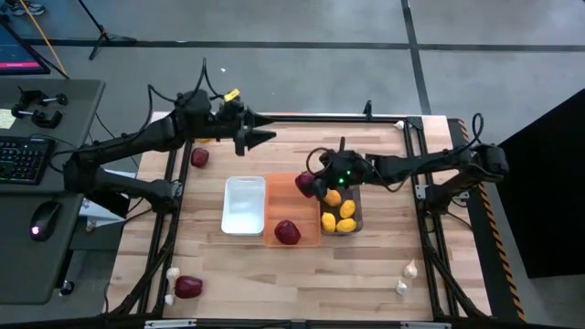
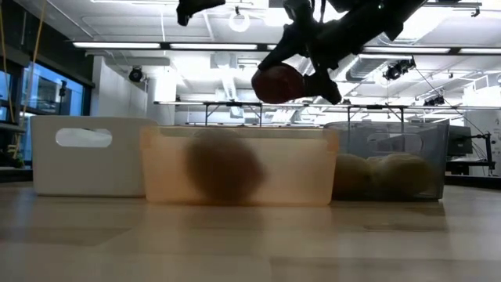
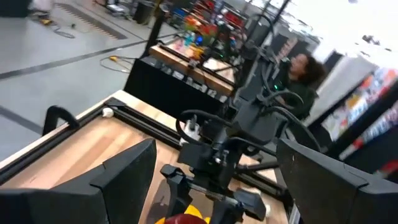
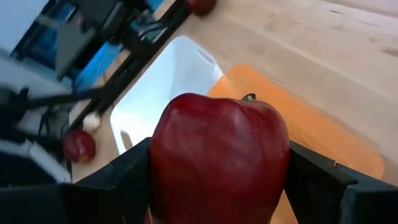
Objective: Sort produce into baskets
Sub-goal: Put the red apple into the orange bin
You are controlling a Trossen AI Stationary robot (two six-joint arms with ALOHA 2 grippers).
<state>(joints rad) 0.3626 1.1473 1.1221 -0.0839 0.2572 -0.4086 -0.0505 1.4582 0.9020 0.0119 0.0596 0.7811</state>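
Red apple [image 4: 217, 158] pinched in right claw [image 1: 311, 183] above orange bin [image 1: 294, 239] holding another; left claw [image 1: 260, 137] spread.

From my station I see two matte black jointed arms with loose black cables looping off their links, a yellow tag on the left arm [image 1: 232, 94], a green light on the right arm's wrist [image 1: 345, 171], and flat dark fingers [image 4: 323, 180].

Gripped a dark red fruit [image 4: 219, 163] between the right gripper's [image 4: 219, 186] two dark fingers [image 4: 314, 180], above the orange basket [image 4: 323, 134]; beside that basket, the white basket [image 4: 168, 81]; beyond it, another red fruit [image 4: 79, 146] and a whitish bulb [image 4: 91, 121]
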